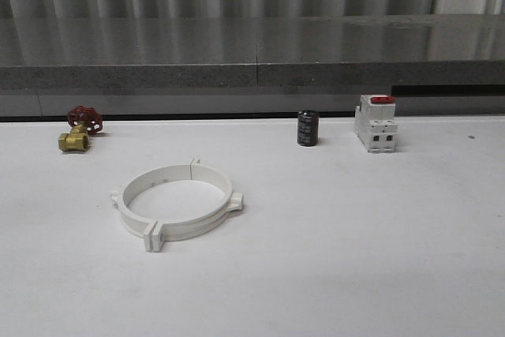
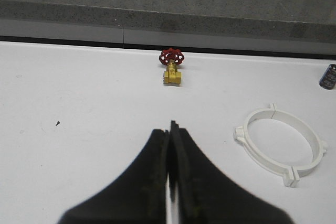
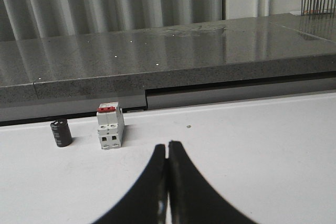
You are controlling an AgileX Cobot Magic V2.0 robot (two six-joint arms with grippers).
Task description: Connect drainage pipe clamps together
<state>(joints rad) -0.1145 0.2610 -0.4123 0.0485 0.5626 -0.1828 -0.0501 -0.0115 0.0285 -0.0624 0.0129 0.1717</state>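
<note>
Drainage pipe clamps (image 1: 177, 203) sat as closed ring at counter (image 1: 355, 258) 9 o'clock. Left hand (image 2: 171, 129), right hand (image 3: 167, 148) clenched, empty. Risk: seam popping if bumped.

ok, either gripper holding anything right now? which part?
Nothing held. Left gripper and right gripper are shut on nothing; the clamps lie on the table.

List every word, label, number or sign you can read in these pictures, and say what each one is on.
No text can be read in any view.
Black cylinder: any print on its sleeve is too small and blurred.
White breaker with red top: any marking on its face is too small to read.
Brass valve with red handwheel: no legible marking.
Drainage pipe clamps: plain white, no lettering visible.
</note>
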